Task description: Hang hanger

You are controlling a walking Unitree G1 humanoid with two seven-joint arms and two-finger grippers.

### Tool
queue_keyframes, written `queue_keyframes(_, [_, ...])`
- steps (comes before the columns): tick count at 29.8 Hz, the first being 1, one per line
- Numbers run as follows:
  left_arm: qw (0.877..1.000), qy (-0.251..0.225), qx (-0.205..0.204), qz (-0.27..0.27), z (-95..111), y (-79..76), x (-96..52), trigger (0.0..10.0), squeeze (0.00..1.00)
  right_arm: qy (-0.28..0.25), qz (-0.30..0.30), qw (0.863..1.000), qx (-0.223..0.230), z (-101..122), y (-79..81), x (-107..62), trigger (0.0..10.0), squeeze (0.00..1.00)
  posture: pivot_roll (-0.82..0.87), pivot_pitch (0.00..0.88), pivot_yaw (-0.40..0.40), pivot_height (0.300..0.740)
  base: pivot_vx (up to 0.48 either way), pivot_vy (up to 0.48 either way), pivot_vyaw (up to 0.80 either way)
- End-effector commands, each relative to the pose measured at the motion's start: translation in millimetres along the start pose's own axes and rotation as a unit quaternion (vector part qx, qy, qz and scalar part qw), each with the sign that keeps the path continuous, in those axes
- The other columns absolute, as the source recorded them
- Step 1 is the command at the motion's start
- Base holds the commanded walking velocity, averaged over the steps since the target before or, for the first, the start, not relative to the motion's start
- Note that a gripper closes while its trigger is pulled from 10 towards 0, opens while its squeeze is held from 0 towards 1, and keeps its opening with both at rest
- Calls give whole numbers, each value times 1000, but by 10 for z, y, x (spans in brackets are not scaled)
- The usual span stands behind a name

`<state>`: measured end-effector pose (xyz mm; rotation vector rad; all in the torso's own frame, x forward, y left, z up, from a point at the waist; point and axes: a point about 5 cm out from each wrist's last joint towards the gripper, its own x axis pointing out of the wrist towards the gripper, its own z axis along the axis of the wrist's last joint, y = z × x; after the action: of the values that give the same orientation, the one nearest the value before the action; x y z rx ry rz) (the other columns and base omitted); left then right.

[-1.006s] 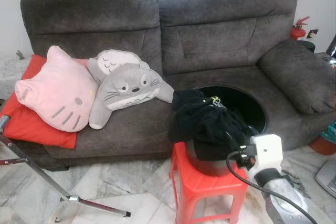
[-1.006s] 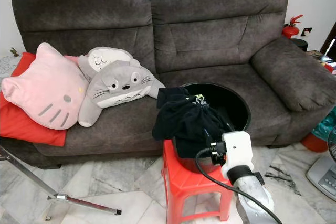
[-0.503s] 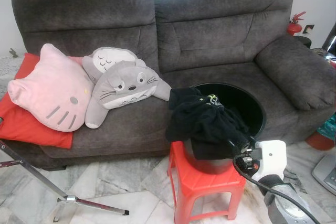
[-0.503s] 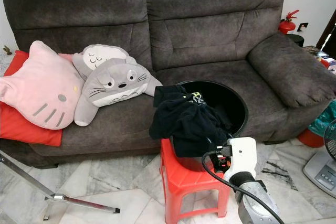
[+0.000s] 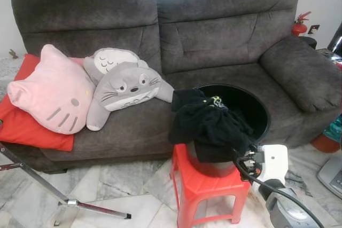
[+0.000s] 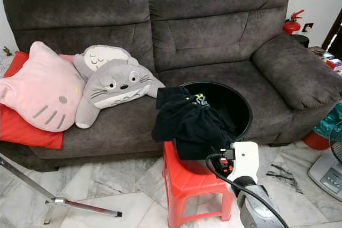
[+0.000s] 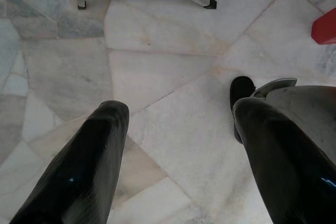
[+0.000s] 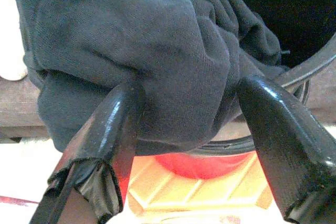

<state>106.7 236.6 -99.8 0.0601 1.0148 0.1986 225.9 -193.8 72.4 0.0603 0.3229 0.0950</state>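
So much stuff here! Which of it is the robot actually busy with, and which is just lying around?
Busy with:
- dark crumpled garment draped over the rim of the round black bucket
- small red plastic stool under the bucket
- right hand, open, just before the garment

Lying around:
- pink cat-face cushion
- grey plush toy
- red pillow
- grey sofa
- left hand, open over the marble floor

The marble floor carried a red plastic stool, which stood just in front of the grey sofa. A black bucket rested on the stool, with a dark garment draped over its rim. On the sofa seat lay a pink cat-face cushion, a red cushion beneath it, and a grey plush toy (leaning against a second grey plush). A metal stand leg rested on the floor.
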Motion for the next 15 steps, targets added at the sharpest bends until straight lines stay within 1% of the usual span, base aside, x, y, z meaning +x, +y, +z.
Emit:
queue_keyframes(1, [1000,13,9,4,-40,49,-10,10000,0,3,-11,1000,3,0,-15,18,10000,0,-169,0,72,740,0,0,0])
queue_keyframes(2, [1000,13,9,5,-39,49,-9,10000,0,1,-14,1000,4,9,-19,29,6275,0,-165,0,71,740,0,0,0])
queue_keyframes(3, [1000,13,10,5,-38,49,-8,10000,0,0,-15,1000,5,15,-22,36,6275,0,-165,0,71,740,0,0,0])
queue_keyframes(4, [1000,13,9,5,-37,49,-8,10000,0,-2,-16,1000,5,23,-22,43,941,0,-165,0,71,740,0,0,0])
queue_keyframes(5, [1000,12,9,5,-35,49,-8,10000,0,-4,-15,1000,5,35,-19,55,0,0,-163,0,69,740,0,0,0])
queue_keyframes(15, [1000,11,7,9,-26,53,-5,10000,0,-7,-16,1000,4,63,-9,96,0,0,-161,0,68,740,0,0,0])
